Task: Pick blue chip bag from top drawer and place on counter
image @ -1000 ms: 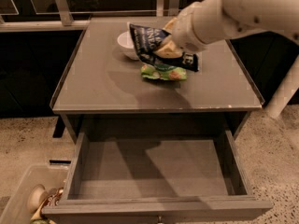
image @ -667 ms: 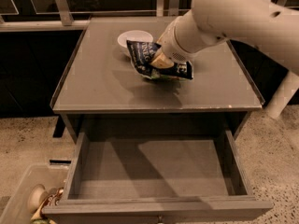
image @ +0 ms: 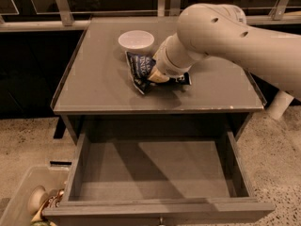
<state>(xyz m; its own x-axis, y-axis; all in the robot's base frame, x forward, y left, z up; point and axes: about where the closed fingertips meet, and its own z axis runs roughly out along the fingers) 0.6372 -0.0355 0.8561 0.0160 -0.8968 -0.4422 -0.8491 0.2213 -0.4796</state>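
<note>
The blue chip bag [image: 139, 68], dark navy with white lettering, is low over the counter [image: 94, 86], at or just above its surface, near the middle, just in front of a white bowl [image: 136, 40]. My gripper [image: 157, 75] reaches in from the right and is shut on the bag's right part, which crumples around it. The thick cream arm hides the rest of the bag. The top drawer [image: 155, 173] stands pulled open below the counter's front edge, and its grey floor shows nothing inside.
A pale plastic bin [image: 21, 197] with a few objects in it sits on the speckled floor at the lower left, beside the drawer front. A railing runs behind the counter. A white post stands at the right.
My gripper has carried the blue chip bag leftward and down to the counter. The green snack bag seen one second ago no longer shows.
</note>
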